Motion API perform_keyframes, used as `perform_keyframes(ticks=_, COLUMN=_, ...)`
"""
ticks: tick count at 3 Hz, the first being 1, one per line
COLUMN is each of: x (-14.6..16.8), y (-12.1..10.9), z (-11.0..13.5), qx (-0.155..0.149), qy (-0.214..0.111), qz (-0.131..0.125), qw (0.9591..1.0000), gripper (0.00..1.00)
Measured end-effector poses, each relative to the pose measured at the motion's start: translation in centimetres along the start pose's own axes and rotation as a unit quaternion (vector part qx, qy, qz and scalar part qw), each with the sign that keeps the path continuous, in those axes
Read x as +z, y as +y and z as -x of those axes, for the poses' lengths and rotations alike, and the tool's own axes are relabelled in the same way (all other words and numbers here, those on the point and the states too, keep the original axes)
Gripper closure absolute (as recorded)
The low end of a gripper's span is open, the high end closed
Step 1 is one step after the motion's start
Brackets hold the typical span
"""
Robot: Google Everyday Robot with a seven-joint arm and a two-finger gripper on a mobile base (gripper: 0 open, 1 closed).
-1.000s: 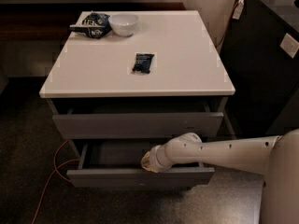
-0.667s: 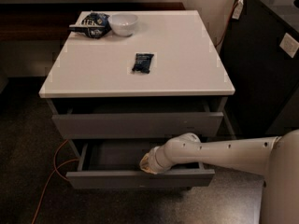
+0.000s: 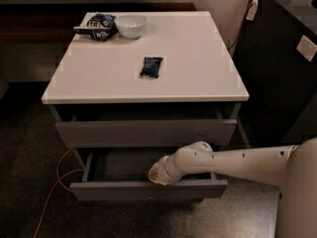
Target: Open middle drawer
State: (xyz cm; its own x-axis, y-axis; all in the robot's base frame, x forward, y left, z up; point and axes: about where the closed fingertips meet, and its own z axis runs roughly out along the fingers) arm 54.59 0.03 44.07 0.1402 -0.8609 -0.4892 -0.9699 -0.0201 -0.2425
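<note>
The robot's hand (image 3: 156, 173) is down low, inside the pulled-out middle drawer (image 3: 124, 190). It sits just behind the drawer's gray front board, close to the middle. I cannot tell if the hand is open or closed, because the board and the hand's own round end hide that part. The long white arm (image 3: 237, 161) comes in from the right side and leads to the hand.

The middle drawer sticks out toward us, more than the top drawer (image 3: 143, 132). The inside of it looks dark. The top drawer is right above the hand, and it is out only a little bit.

Higher up, above the hand, is the white tabletop (image 3: 198, 68). A small dark snack packet (image 3: 151, 66) lies flat on it, almost straight above the hand. Far back and a bit to the left of the hand there is a white bowl (image 3: 131, 26). A blue chip bag (image 3: 98, 27) lies just beside the bowl, on its left side.

To the left of the hand, an orange cable (image 3: 58, 175) runs along the dark floor. Far to the right of the hand and higher up stands a big black cabinet (image 3: 277, 58).
</note>
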Motion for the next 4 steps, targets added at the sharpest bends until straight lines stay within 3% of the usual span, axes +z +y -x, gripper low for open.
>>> perform_keyframes(ticks=3, x=0.2, y=0.7, z=0.4, qx=-0.003, qy=-0.003, qz=0.014, qw=0.9999, gripper=1.0)
perform_keyframes(ticks=4, x=1.0, y=2.4, z=1.3, qx=-0.01, qy=-0.01, qz=0.047, qw=0.9988, gripper=1.0)
